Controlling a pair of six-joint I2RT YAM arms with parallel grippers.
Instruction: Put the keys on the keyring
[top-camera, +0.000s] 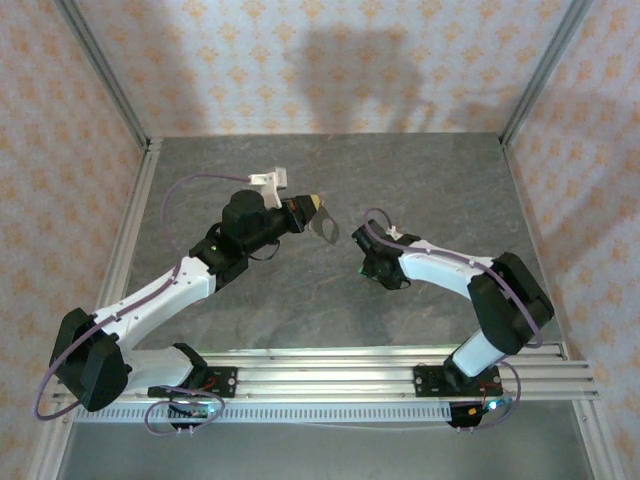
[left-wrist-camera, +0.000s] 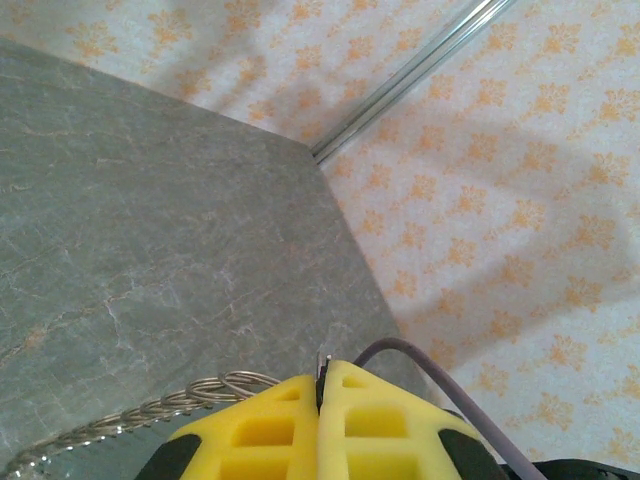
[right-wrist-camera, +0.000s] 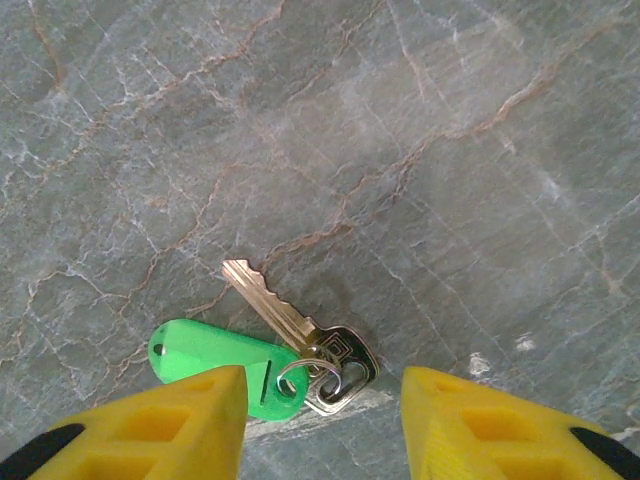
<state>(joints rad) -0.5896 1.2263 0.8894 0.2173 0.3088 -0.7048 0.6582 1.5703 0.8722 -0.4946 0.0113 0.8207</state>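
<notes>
The key (right-wrist-camera: 290, 320), with a brass blade and silvery head, lies flat on the grey table. A small split ring joins it to a bright green plastic tag (right-wrist-camera: 210, 358). My right gripper (right-wrist-camera: 322, 425) hangs open just over it, one yellow finger (right-wrist-camera: 170, 425) over the tag's edge and the other to the right of the key, touching nothing. The keyring (left-wrist-camera: 160, 408), a silvery coiled wire loop, trails left from my left gripper (left-wrist-camera: 322, 385), which is shut on its end. From above, the left gripper (top-camera: 318, 212) holds the loop (top-camera: 326, 228) over the table, a little left of the right gripper (top-camera: 362, 243).
Patterned walls and aluminium corner posts (top-camera: 100, 70) close in the grey stone-look table (top-camera: 420, 190). A rail (top-camera: 330, 375) with both arm bases runs along the near edge. Open tabletop lies behind and between the arms.
</notes>
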